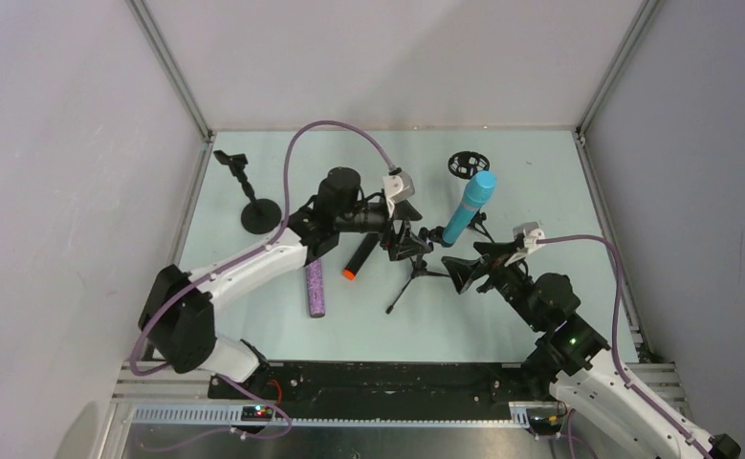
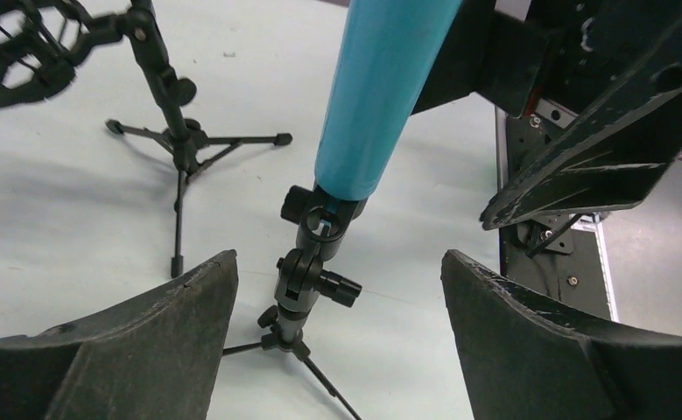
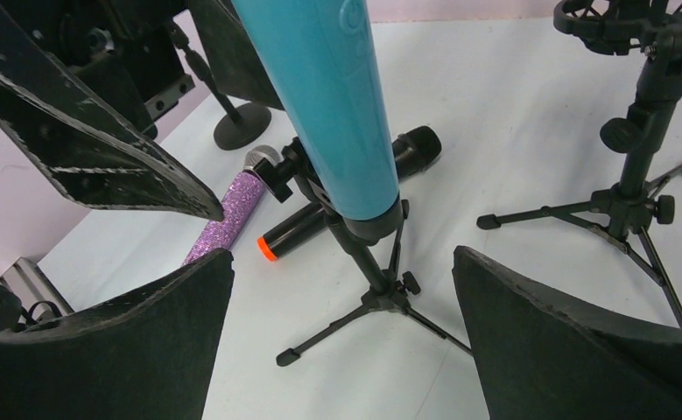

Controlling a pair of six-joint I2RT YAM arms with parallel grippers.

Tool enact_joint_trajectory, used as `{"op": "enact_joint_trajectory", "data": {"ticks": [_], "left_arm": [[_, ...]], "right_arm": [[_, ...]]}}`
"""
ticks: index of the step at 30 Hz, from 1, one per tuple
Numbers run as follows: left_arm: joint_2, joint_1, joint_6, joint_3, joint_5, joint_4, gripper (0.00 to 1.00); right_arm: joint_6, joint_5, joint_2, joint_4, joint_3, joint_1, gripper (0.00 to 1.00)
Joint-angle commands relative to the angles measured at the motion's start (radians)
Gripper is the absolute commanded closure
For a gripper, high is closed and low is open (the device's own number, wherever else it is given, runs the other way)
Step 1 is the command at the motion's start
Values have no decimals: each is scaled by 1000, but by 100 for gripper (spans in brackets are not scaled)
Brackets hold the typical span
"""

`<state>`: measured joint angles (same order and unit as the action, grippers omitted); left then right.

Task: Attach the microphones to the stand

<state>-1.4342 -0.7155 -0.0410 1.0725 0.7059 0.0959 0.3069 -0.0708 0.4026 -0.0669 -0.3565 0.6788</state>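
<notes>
The pale surface [image 1: 540, 316] is carrying all items. The left gripper [image 1: 402, 239] and right gripper [image 1: 466, 271] are both standing released, jaws spread wide and grasping nothing, facing the tripod stand [image 1: 414, 274] from opposite sides. The turquoise microphone [image 1: 469, 208] is sitting tilted in that stand's clip. The purple microphone [image 1: 316, 289] and the black microphone [image 1: 359, 256] are lying on the surface near each other.

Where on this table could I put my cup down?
Bare patches: near edge between the purple microphone and the right arm; far right corner beyond the turquoise microphone. Crowded: the centre, around its tripod, left gripper, right gripper.
</notes>
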Motion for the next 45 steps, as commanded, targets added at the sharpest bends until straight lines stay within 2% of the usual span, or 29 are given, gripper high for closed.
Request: {"op": "enact_joint_trajectory", "data": {"ticks": [1,19,22,27,31,35,39,45], "left_arm": [[-26,-7,24,44,47,40,11],[-101,-38,-61,33,-114,56,23],[-104,-38,-82,26,-116,56,23],[-74,-40,-198,-37,-123,64,15],[-24,-40,-291,-131,-107,147,11],[-7,-39,-315,-195,-114,244,7],[-34,-37,-290,-214,-102,313,6],[-105,-36,-184,-242,-113,516,9]], "right_arm": [[13,-9,-17,34,-36,-12,0],[14,-10,-28,62,-36,-31,0],[13,-11,-28,62,-36,-32,1],[13,-11,-24,62,-35,-35,1],[18,-11,-31,62,-32,-37,1],[18,-7,-40,62,-32,-39,1],[18,-1,-46,61,-32,-41,0],[25,7,-59,62,-32,-44,1]]}}
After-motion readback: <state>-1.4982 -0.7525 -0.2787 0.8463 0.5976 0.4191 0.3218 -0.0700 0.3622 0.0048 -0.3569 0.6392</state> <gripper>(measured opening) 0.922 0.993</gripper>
